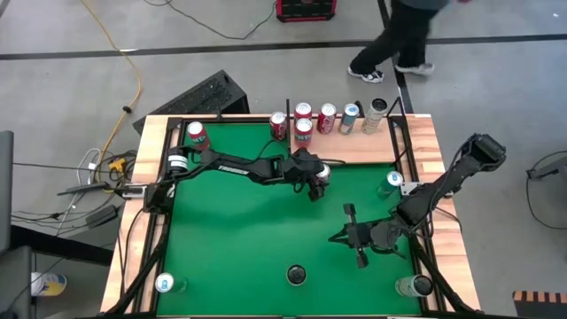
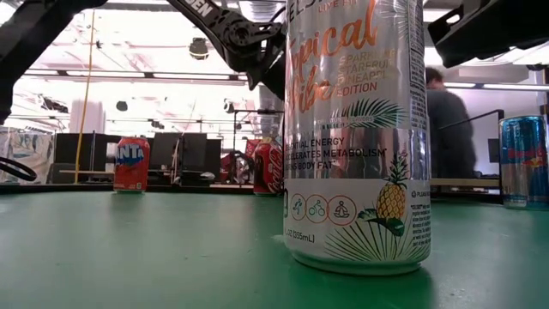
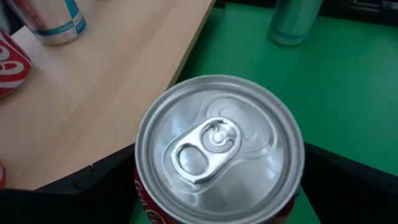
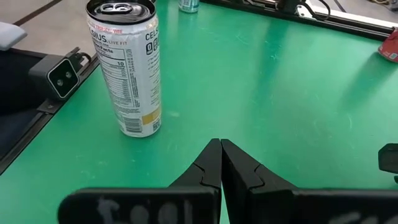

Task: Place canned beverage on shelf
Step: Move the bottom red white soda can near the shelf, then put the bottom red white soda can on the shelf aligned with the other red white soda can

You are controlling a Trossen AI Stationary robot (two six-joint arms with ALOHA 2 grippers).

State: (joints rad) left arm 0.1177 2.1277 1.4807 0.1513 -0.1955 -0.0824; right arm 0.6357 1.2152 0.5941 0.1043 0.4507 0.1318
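1. A small silver-topped can (image 1: pixel 165 283) stands in the near left corner of the green-surfaced worktop (image 1: pixel 239 239), and a red round-bodied soda can (image 1: pixel 196 134) stands alone in the far left corner.
2. The left hand (image 1: pixel 314 181) hangs just in front of the shelf, a flat pale wood-grain board (image 1: pixel 372 146) along the worktop's far edge. A red aluminium can with a silver pull-tab lid (image 3: pixel 219 149) sits between its dark fingers (image 3: pixel 93 180) (the wrist view looks straight down on the lid). The fingers flank the can on both sides, but whether they press it or stand just clear I cannot tell. The can is beside the board's edge, over the green surface, not on the wood.
3. On the shelf a row of cans is lined up: several red ones (image 1: pixel 304 113) at its left, a blue-and-silver one (image 1: pixel 349 115) and a pale one (image 1: pixel 376 111) at its right.
4. A tall white slim energy-drink can with a pineapple picture (image 2: pixel 356 137) stands on the green near the front edge.
5. The right hand (image 1: pixel 361 257) waits low over the right half of the worktop, fingers (image 4: pixel 214 165) pressed together and holding nothing.
6. A teal-topped can (image 1: pixel 394 181) stands at the right edge of the green.
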